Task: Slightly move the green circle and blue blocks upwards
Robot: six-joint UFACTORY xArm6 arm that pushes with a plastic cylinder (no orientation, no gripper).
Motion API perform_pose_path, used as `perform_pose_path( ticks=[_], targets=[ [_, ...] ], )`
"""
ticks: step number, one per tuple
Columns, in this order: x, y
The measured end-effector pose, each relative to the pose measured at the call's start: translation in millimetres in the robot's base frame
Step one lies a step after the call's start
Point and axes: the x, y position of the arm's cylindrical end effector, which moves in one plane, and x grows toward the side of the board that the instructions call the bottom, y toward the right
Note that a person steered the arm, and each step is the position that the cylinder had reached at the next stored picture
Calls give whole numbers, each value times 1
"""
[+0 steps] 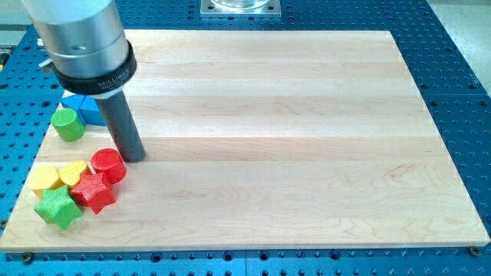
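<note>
No jaws are fitted — my tip (pixel 135 156) is being held just right of the red cylinder (pixel 108 164), near the worktop's (pixel 276 130) left edge; the green cylinder (pixel 68 124) and blue blocks (pixel 84 108) risk being missed, the red one nudged instead.

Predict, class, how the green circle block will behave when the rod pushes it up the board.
The green circle stands on its flat end, so it should slide, not roll. It looks small and stubby: probably light, unlikely to tip. My tip sits to its right; an off-centre push may spin it.

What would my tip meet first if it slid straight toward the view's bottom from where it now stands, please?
My tip would likely meet the red circle first, which sits just below and slightly left of it. Depth is unclear, so it might only graze that block's right edge or slip past it.
</note>
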Motion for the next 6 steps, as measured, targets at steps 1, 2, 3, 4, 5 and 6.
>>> perform_pose_path(
  ticks=[1, 2, 3, 4, 5, 6],
  targets=[
    [4, -10],
    [7, -59],
    [7, -100],
    [-4, -117],
    [-36, -113],
    [-63, -113]
  ],
)
